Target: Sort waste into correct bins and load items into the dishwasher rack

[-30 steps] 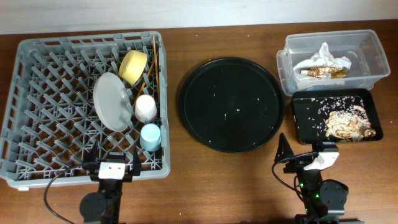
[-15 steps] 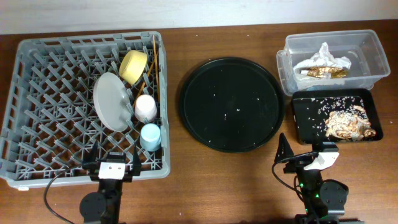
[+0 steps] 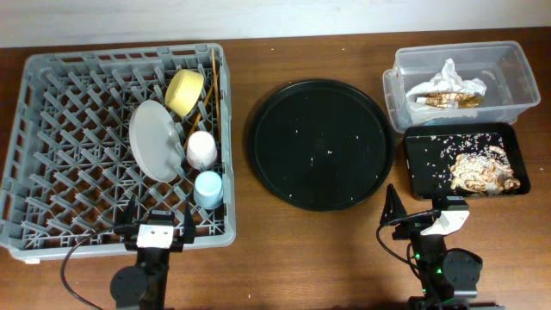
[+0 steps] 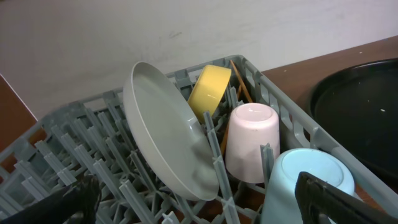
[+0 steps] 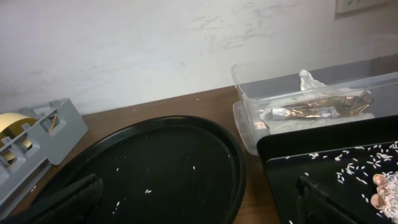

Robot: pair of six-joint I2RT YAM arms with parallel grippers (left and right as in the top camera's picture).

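Note:
The grey dishwasher rack (image 3: 69,155) holds the tilted plate (image 3: 153,140), yellow bowl (image 3: 184,91), pink cup (image 3: 201,149), blue cup (image 3: 207,189) and chopsticks (image 3: 214,73). My left gripper (image 3: 157,226) hovers open at the rack's near edge, nothing between its fingers; its wrist view shows the plate (image 4: 165,137) and the blue cup (image 4: 308,180) just ahead. The clear tub (image 3: 508,77) contains a napkin (image 3: 448,80) and the foil wrapper (image 3: 448,101). Food scraps (image 3: 482,172) lie in the black tray (image 3: 422,164). My right gripper (image 3: 422,211) is open and empty, near that tray's front left corner.
A large round black tray (image 3: 320,142), dotted with a few white grains, lies between the rack and the bins. From the right wrist, it (image 5: 161,162) fills the foreground, with the tub (image 5: 249,81) behind. Bare wooden table runs along the front edge.

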